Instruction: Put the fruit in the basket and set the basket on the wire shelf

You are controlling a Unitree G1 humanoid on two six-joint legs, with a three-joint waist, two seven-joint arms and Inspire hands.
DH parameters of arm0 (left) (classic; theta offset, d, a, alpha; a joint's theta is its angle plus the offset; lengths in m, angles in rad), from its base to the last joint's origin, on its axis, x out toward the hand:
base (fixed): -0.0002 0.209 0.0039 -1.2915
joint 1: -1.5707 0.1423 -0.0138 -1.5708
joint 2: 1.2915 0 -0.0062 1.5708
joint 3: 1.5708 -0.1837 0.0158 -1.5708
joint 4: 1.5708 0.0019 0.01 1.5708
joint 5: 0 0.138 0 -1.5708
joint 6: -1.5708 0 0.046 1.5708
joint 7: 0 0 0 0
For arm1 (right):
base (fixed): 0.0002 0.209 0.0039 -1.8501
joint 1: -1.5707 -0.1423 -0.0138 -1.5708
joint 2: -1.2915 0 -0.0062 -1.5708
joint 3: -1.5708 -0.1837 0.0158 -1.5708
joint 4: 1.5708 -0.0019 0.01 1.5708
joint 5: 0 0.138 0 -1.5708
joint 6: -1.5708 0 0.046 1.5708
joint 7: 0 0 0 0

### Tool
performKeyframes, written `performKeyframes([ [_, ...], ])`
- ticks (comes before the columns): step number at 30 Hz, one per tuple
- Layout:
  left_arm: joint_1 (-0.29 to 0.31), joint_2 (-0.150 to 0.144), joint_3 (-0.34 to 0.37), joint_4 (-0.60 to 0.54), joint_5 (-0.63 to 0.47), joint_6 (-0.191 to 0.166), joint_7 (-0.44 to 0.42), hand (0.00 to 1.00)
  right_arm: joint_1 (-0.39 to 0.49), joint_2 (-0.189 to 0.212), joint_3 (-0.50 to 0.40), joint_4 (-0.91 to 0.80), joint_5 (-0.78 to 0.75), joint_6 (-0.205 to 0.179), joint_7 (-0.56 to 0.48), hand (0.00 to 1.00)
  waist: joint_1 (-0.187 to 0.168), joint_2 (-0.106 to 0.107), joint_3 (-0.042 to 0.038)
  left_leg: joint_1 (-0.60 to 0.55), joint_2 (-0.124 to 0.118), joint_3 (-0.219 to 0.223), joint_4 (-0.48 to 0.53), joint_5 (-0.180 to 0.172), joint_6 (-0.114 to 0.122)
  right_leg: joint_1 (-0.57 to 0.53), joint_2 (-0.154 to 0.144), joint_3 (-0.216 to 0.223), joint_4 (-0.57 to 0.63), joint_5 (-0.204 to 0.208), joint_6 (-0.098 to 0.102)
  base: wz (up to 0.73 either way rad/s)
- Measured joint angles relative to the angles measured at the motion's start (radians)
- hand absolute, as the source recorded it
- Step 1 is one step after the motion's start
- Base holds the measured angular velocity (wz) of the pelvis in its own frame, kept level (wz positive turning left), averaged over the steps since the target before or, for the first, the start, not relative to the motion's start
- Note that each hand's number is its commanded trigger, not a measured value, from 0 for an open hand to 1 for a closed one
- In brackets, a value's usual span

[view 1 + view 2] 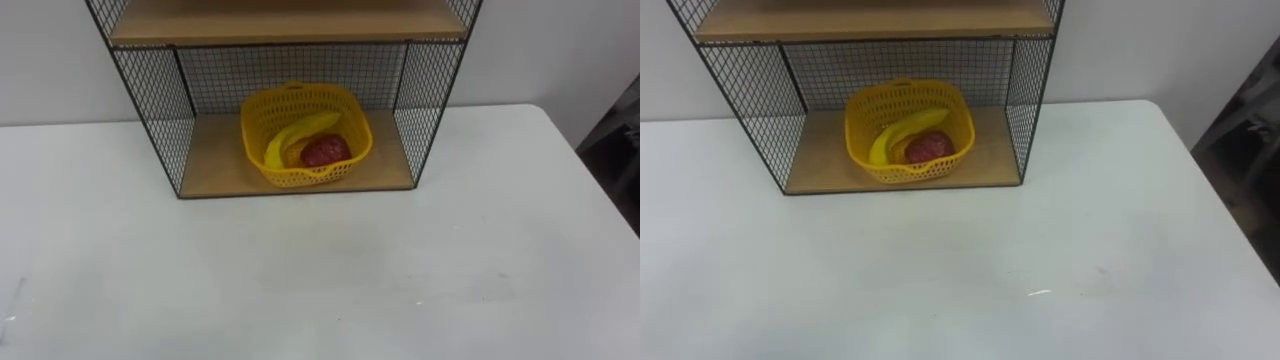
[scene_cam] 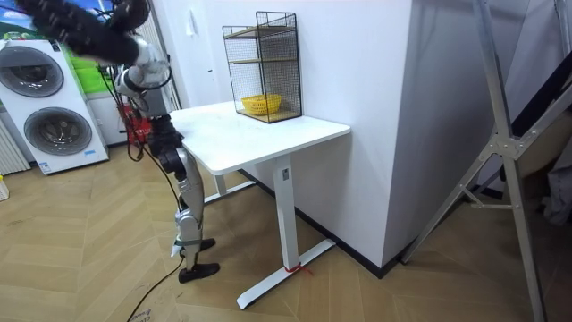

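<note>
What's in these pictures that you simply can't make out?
Wire shelf: top cut off by the upper edge of the eye views.
Red fruit: partly hidden by the yellow basket wall; its kind is unclear.
Room view: what lies in the basket is too small to tell.
White table: near edge cut off by the eye views' lower edge.

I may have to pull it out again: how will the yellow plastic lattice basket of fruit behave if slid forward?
The yellow plastic lattice basket looks light and flexible; its rim may give when squeezed. Sitting flat on the wire shelf's wooden board, it should probably slide rather than tip. The yellow banana and red round fruit lie loose and might shift.
</note>
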Motion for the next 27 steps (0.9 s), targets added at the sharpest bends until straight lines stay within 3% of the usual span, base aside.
performKeyframes([
  [5, 0.000, -0.006, -0.014, 0.236, -0.157, 0.005, 0.012, 0.00, 0.081, 0.025, 0.000, 0.175, 0.228, 0.006, -0.001, 0.00, 0.001, 0.008, -0.0050, 0.007, 0.002, 0.003, -0.002, -0.001, 0.000, 0.001, 0.000, 0.009, 0.004, -0.003, 0.000, -0.04],
  [7, 0.000, -0.029, -0.023, 0.305, -0.200, 0.007, 0.008, 0.00, 0.119, 0.066, 0.005, 0.254, 0.324, 0.006, 0.011, 0.00, 0.004, 0.008, -0.0051, 0.007, 0.004, 0.002, -0.003, -0.002, -0.003, 0.000, 0.000, 0.009, 0.004, -0.004, 0.000, 0.00],
  [10, -0.001, -0.045, -0.041, 0.476, -0.308, 0.011, -0.018, 0.00, 0.152, 0.170, 0.023, 0.378, 0.481, 0.005, 0.039, 0.00, 0.007, 0.007, -0.0048, 0.006, 0.004, -0.004, -0.002, -0.005, -0.008, 0.000, 0.000, 0.005, 0.005, -0.005, 0.000, 0.03],
  [13, -0.001, -0.141, -0.101, 0.545, -0.476, 0.009, -0.065, 0.00, 0.161, 0.312, 0.134, 0.520, 0.660, 0.004, 0.078, 0.00, 0.011, 0.006, -0.0040, 0.006, 0.005, -0.005, -0.002, -0.006, -0.008, 0.000, -0.002, 0.011, 0.008, -0.006, -0.001, 0.01],
  [16, -0.003, -0.222, -0.178, 0.580, -0.599, 0.008, -0.115, 0.00, 0.141, 0.402, 0.265, 0.585, 0.758, 0.005, 0.113, 0.00, 0.014, 0.003, -0.0038, -0.001, 0.009, 0.002, 0.003, -0.006, -0.009, -0.011, -0.001, 0.022, 0.017, -0.007, -0.002, -0.08],
  [18, -0.005, -0.300, -0.272, 0.610, -0.694, 0.009, -0.164, 0.00, 0.119, 0.489, 0.406, 0.638, 0.795, 0.012, 0.152, 0.00, 0.015, 0.004, -0.0033, -0.029, 0.020, 0.007, 0.039, -0.022, -0.011, -0.025, 0.003, 0.022, 0.020, -0.004, -0.005, -0.07],
  [19, -0.005, -0.317, -0.298, 0.618, -0.711, 0.009, -0.177, 0.00, 0.117, 0.508, 0.441, 0.648, 0.805, 0.020, 0.161, 0.00, 0.017, 0.004, -0.0032, -0.031, 0.020, 0.008, 0.043, -0.024, -0.012, -0.027, 0.003, 0.021, 0.022, -0.004, -0.006, -0.03],
  [21, -0.005, -0.380, -0.386, 0.649, -0.727, 0.014, -0.227, 0.00, 0.105, 0.562, 0.561, 0.692, 0.809, 0.047, 0.188, 0.00, 0.023, 0.005, -0.0032, -0.033, 0.021, 0.010, 0.050, -0.028, -0.010, -0.027, 0.003, 0.021, 0.022, -0.004, -0.005, -0.02],
  [25, -0.005, -0.415, -0.423, 0.702, -0.758, 0.053, -0.307, 0.00, 0.060, 0.595, 0.628, 0.761, 0.817, 0.103, 0.249, 0.00, 0.027, 0.006, -0.0024, -0.036, 0.020, 0.012, 0.050, -0.029, -0.008, -0.028, 0.002, 0.023, 0.016, 0.000, -0.002, 0.00],
  [27, -0.015, -0.447, -0.438, 0.708, -0.751, 0.088, -0.381, 0.00, 0.009, 0.599, 0.674, 0.840, 0.804, 0.152, 0.330, 0.00, 0.031, 0.010, -0.0024, -0.033, 0.021, 0.012, 0.048, -0.029, -0.007, -0.018, 0.002, 0.022, -0.001, 0.012, -0.001, 0.00],
])
